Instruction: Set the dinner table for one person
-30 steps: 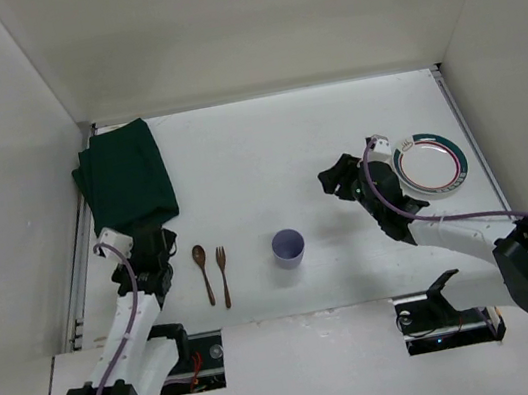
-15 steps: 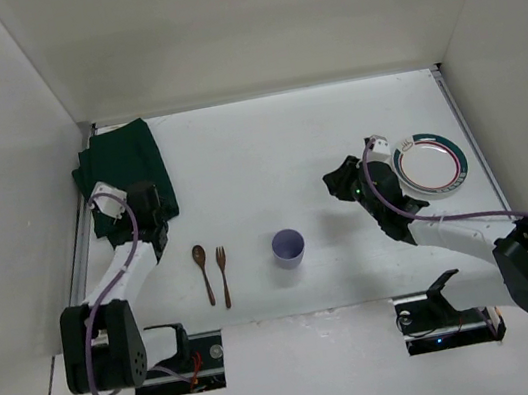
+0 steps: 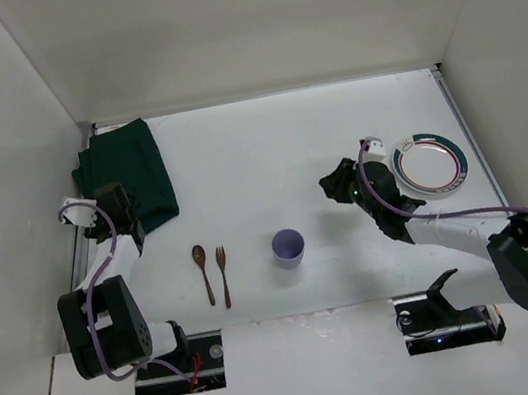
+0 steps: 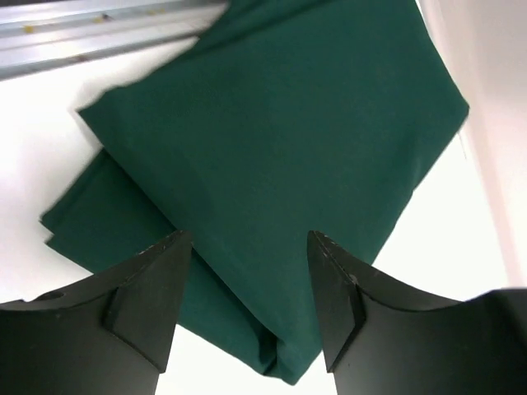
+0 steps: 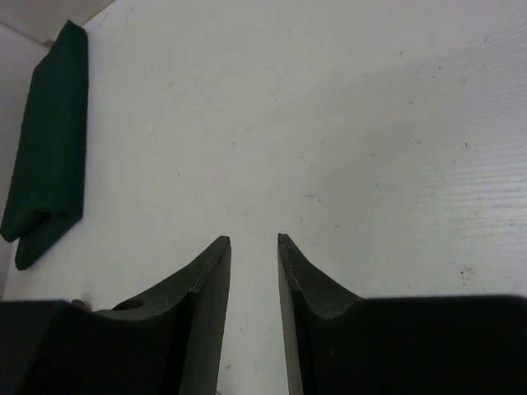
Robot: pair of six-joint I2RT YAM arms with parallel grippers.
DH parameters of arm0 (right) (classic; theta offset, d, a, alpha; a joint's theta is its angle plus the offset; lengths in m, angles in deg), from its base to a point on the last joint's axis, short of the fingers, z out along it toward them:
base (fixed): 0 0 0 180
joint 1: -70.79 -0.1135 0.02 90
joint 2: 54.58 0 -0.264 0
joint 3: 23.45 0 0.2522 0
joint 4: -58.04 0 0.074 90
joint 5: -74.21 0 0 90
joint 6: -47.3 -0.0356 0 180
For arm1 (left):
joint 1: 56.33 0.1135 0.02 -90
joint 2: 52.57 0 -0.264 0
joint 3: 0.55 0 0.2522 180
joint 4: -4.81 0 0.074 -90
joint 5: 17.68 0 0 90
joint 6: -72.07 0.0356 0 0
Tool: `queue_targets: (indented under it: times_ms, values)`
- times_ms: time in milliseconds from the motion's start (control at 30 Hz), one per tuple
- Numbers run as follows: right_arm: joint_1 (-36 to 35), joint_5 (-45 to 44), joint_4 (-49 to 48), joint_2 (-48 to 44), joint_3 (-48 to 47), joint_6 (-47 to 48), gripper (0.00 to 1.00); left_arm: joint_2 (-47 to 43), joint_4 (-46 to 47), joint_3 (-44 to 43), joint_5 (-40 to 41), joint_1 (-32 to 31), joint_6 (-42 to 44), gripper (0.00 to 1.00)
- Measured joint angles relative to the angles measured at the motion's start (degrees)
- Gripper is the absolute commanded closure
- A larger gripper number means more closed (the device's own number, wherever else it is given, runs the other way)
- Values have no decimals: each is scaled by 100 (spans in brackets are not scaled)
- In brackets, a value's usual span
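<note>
from the overhead camera i see the dinner table (image 3: 256,148), a large matte white top that fills the middle of the view between pale walls. both arm bases sit at its near edge. a folded dark green placemat (image 3: 126,175) lies at the table's far left corner, close to a metal rail (image 4: 99,29). toward the near side, left of centre, a wooden spoon (image 3: 202,272) and a wooden fork (image 3: 223,275) lie side by side. they are close but not touching, with their handles toward the arm bases. a lavender cup (image 3: 289,248) stands upright to the right of the fork, apart from it. on the right side of the table sits a white plate (image 3: 430,167) with a teal and red band around its rim.

the left gripper (image 4: 247,247) is over the near edge of the placemat. in its wrist view the two black fingers (image 4: 152,284) stand well apart, and green cloth fills the space between and beyond them. a folded corner of the cloth shows low down between them. i cannot see either finger pressing the fabric, so i read this hand as spread and not gripping.

the right gripper (image 5: 254,247) is over bare table just left of the plate, not touching it. its fingers (image 5: 206,296) are nearly together, with a narrow strip of white table showing in the gap and nothing held.
</note>
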Motion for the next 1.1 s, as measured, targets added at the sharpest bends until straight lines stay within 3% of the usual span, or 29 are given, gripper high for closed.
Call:
queue_targets:
  times_ms: [200,433,633,967,1100]
  values:
    - [0,157,9,129,-26,0,64,254,-44,0,-131,352,-140,45]
    - [-2,225,11,133,-68,0,64,1054,-170,-236,-396,551,-249,54]
    - [-55,282,15,162,-83,2,64,1423,-168,-654,-452,610,-221,82]
    - [-116,332,20,214,-109,46,59,1762,-81,-863,-463,549,-157,98]
    - [-116,332,17,214,-109,46,61,1762,-96,-1045,-402,243,-90,99]
